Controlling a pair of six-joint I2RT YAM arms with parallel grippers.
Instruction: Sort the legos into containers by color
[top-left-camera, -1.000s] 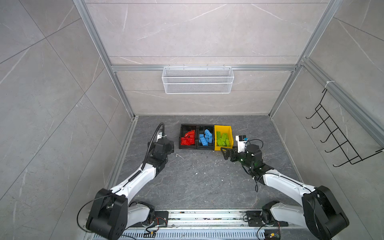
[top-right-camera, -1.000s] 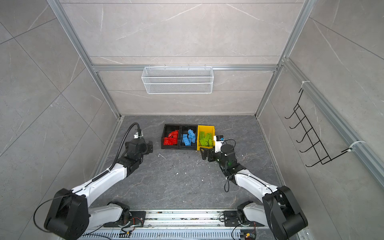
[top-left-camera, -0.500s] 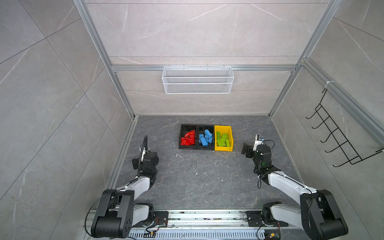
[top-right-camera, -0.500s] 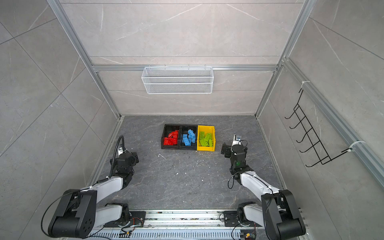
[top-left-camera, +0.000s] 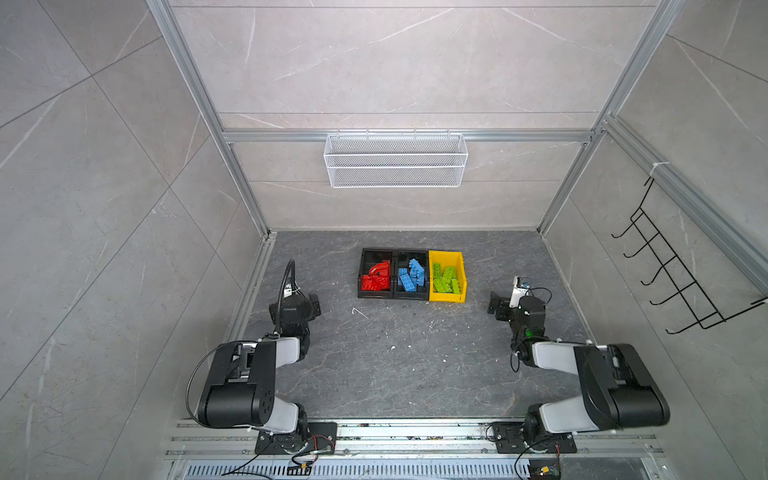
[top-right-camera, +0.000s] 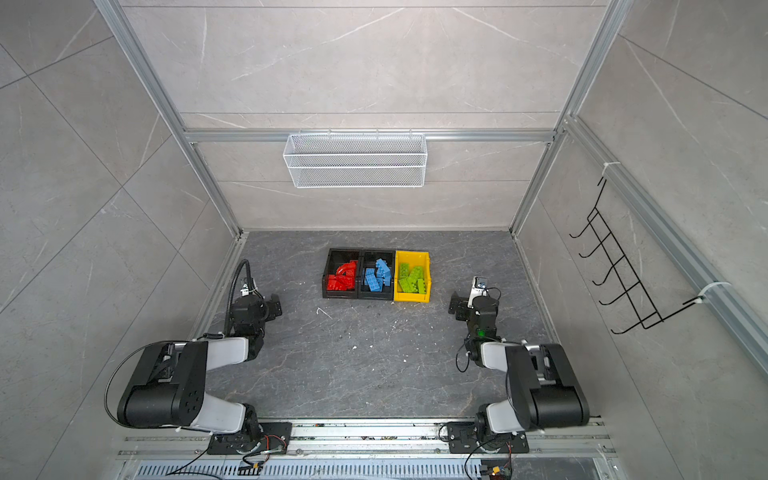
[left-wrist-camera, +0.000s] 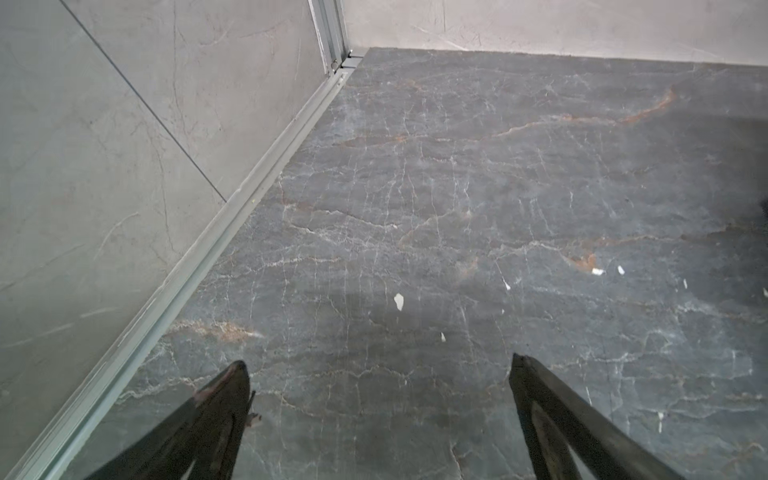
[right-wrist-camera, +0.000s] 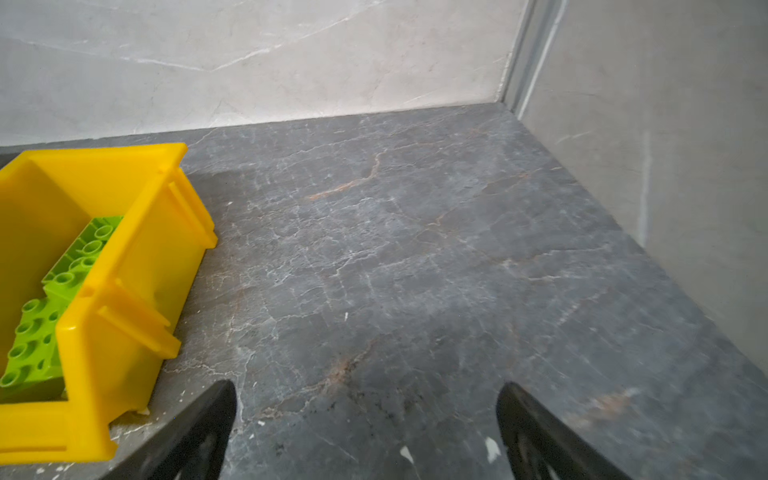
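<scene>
Three bins stand in a row, side against side, toward the far part of the grey veined table (top-left-camera: 395, 365).

- The left black bin (top-left-camera: 360, 274) holds the red legos (top-left-camera: 376, 280), an arch piece among them.
- The middle black bin (top-left-camera: 409, 254) holds the blue legos (top-left-camera: 411, 276).
- The yellow bin (top-left-camera: 446, 296) holds the lime green legos (top-left-camera: 446, 282).

In both top views, every brick in sight lies inside a bin, sorted by color.

The left gripper (left-wrist-camera: 378, 361) hangs low near the left wall rail, well apart from the bins. Its jaws are spread wide, with bare table between them.

The right gripper (right-wrist-camera: 365, 385) sits near the yellow bin, on its right side and not touching it. Its jaws are likewise spread wide over bare table.

A white wire mesh basket (top-left-camera: 395, 166) hangs on the back wall.
</scene>
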